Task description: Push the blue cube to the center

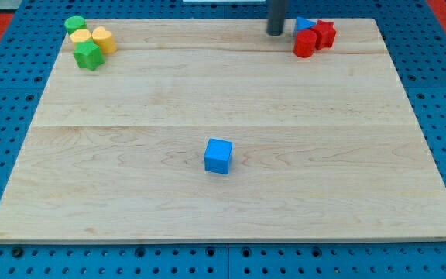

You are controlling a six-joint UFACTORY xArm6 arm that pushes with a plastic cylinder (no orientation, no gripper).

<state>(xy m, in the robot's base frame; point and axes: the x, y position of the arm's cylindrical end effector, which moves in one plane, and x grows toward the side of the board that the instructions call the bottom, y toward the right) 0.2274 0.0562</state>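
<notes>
The blue cube (pixel 218 156) sits on the wooden board (pixel 130 101), a little below the middle of the view. My tip (pixel 275 32) is at the view's top, right of centre, far beyond the cube. It stands just left of a small blue triangular block (pixel 305 25) and a red cylinder (pixel 305 43).
A red star-like block (pixel 324 34) sits right of the red cylinder. At the view's top left is a cluster: a green cylinder (pixel 75 24), two yellow blocks (pixel 80 38) (pixel 104 39) and a green star-like block (pixel 89 55). A blue pegboard (pixel 440 93) surrounds the board.
</notes>
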